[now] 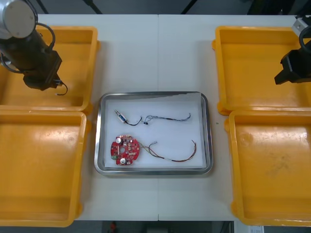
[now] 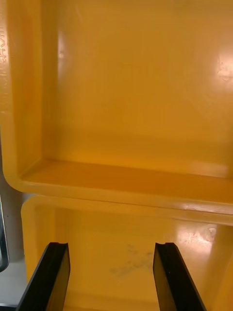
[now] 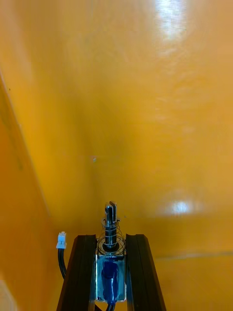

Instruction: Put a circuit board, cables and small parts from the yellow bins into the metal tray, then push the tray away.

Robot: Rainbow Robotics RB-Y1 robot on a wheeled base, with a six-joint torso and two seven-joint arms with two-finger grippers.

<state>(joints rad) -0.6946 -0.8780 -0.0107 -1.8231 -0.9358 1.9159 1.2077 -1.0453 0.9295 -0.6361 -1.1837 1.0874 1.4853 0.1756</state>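
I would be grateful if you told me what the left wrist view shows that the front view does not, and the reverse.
Left wrist view: the left gripper shut on a small metal part with a spring and a blue body, and a white connector on a black cable beside the fingers. Front view: the metal tray holding a red circuit board, a blue and white cable and a red and yellow cable; the right gripper parked above the far right yellow bin. Both: the left gripper over the far left yellow bin, black cable dangling.
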